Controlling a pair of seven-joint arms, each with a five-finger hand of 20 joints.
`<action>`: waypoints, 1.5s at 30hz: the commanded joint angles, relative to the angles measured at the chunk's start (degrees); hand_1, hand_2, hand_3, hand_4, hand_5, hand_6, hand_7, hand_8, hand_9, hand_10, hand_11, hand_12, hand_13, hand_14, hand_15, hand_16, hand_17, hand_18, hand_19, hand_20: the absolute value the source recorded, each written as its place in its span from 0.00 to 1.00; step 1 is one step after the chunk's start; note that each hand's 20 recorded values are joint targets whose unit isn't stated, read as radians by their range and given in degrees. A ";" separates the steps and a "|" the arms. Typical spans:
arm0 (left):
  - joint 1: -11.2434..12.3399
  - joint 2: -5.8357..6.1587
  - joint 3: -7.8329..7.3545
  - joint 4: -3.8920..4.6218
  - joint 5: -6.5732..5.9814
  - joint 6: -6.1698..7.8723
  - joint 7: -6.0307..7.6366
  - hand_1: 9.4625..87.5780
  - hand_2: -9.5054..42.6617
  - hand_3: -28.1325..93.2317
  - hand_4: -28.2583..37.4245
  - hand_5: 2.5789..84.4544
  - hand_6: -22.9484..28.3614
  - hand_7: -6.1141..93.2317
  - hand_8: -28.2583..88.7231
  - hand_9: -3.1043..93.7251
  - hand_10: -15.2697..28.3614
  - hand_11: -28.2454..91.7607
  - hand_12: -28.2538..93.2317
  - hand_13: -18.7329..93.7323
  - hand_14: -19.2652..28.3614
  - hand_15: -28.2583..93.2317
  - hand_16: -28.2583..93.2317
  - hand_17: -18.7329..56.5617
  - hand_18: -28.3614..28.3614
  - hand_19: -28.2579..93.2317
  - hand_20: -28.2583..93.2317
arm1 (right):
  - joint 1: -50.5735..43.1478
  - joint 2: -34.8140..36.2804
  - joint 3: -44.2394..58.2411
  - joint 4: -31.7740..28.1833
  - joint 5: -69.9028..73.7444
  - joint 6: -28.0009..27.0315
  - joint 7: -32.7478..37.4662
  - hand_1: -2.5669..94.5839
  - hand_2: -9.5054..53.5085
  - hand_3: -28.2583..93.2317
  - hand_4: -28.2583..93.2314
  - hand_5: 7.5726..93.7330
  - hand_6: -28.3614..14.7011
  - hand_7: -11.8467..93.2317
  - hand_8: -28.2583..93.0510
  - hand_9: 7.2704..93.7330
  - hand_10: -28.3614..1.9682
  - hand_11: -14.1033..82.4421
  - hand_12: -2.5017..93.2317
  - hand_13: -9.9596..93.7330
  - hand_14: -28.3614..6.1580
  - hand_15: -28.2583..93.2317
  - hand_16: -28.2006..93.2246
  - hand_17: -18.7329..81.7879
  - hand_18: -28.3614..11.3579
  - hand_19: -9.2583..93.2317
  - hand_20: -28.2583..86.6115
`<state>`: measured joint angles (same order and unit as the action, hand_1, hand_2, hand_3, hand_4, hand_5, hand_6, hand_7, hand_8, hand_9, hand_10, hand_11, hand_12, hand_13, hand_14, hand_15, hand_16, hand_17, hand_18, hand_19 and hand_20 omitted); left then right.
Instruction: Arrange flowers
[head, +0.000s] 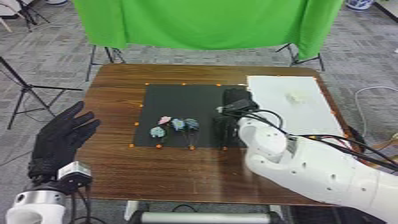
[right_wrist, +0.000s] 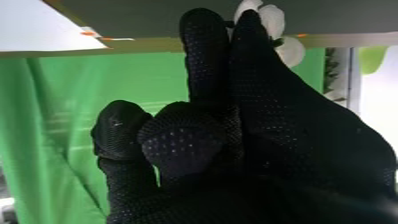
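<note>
In the head view, my right hand (head: 234, 100) is over the right part of the black mat. A pink flower (head: 164, 120) and several blue flowers (head: 179, 124) lie on the mat's left half, apart from that hand. A pale flower (head: 296, 96) rests on the white board. The right wrist view has my right hand (right_wrist: 275, 105) with finger and thumb tips pinched together and white petals (right_wrist: 269, 20) of a flower just behind them; its stem is mostly hidden. My left hand (head: 67, 132) is held at the table's left edge, fingers straight and spread.
The black mat (head: 169, 97) lies mid-table beside the white board (head: 274, 87), with small orange markers around their edges. Brown wood (head: 160, 172) stretches along the near side. A green cloth (head: 209, 25) hangs beyond the far edge, and a tripod stands at the left.
</note>
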<state>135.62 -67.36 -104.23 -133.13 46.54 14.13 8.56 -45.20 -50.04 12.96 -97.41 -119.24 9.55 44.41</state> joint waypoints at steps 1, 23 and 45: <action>0.35 0.23 0.25 0.25 -0.04 -0.50 -0.13 0.20 0.29 0.91 0.15 0.44 0.65 0.19 0.16 0.41 0.82 0.46 0.31 0.41 0.98 0.64 0.15 0.14 0.93 0.73 0.19 | 2.26 -0.42 -0.49 1.19 -0.31 0.27 1.42 0.58 0.00 0.92 0.00 0.85 0.66 0.39 0.23 1.00 0.68 0.30 0.36 0.92 0.72 0.85 0.37 0.65 0.14 1.00 0.67; -0.38 0.03 0.42 0.54 -0.18 -0.63 -0.58 0.21 0.30 0.91 0.15 0.44 0.65 0.20 0.16 0.41 0.82 0.46 0.31 0.41 0.97 0.64 0.15 0.14 0.93 0.73 0.19 | -5.09 -3.35 9.89 0.94 0.14 -12.62 -0.79 0.54 0.00 0.92 0.00 0.73 0.63 0.42 0.19 0.87 0.66 0.29 0.36 0.83 0.69 0.85 0.36 0.58 0.17 1.00 0.61; 0.13 -0.26 0.02 0.45 -0.16 -0.32 -0.78 0.20 0.30 0.91 0.15 0.44 0.65 0.19 0.16 0.41 0.82 0.46 0.31 0.41 0.98 0.65 0.15 0.14 0.93 0.73 0.19 | -11.04 -4.78 19.07 -4.06 -2.73 -23.89 -5.08 0.43 0.00 0.98 0.00 0.63 0.59 0.36 0.09 0.68 0.44 0.51 0.19 0.75 0.61 0.87 0.35 0.53 0.15 1.00 0.58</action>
<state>135.06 -67.33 -104.18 -132.69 46.48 13.93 8.29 -54.77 -53.50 30.79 -100.27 -120.65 -14.12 41.28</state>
